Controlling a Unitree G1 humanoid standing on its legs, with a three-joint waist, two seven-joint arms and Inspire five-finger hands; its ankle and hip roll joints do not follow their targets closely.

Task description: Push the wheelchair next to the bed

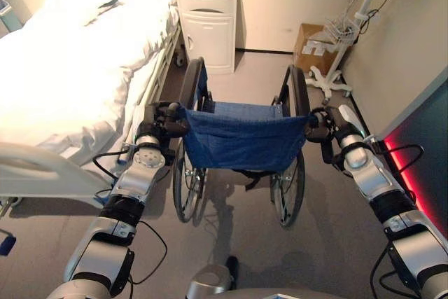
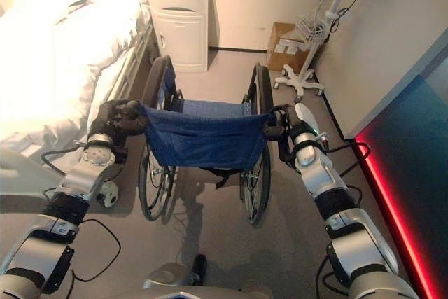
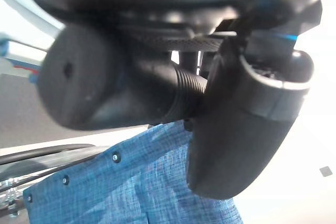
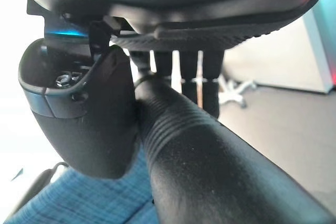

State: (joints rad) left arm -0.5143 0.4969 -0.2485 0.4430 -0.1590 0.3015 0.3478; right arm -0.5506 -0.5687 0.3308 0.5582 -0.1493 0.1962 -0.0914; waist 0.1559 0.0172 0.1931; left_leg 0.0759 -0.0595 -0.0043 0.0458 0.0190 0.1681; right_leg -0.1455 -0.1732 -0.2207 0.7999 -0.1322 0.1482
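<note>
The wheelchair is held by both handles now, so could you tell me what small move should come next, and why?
Probably a gentle push forward, steering slightly left. The left robot hand and right robot hand are each curled round a push handle of the wheelchair, which stands a little right of the bed. A bedside cabinet stands ahead, so the push should be short.

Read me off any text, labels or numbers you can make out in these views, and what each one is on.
No text is legible.
Cardboard box by the far wall: white labels on top, too small to read.
Monitor on the wheeled stand: nothing readable.
Wheelchair, bed, white cabinet: no visible markings.
</note>
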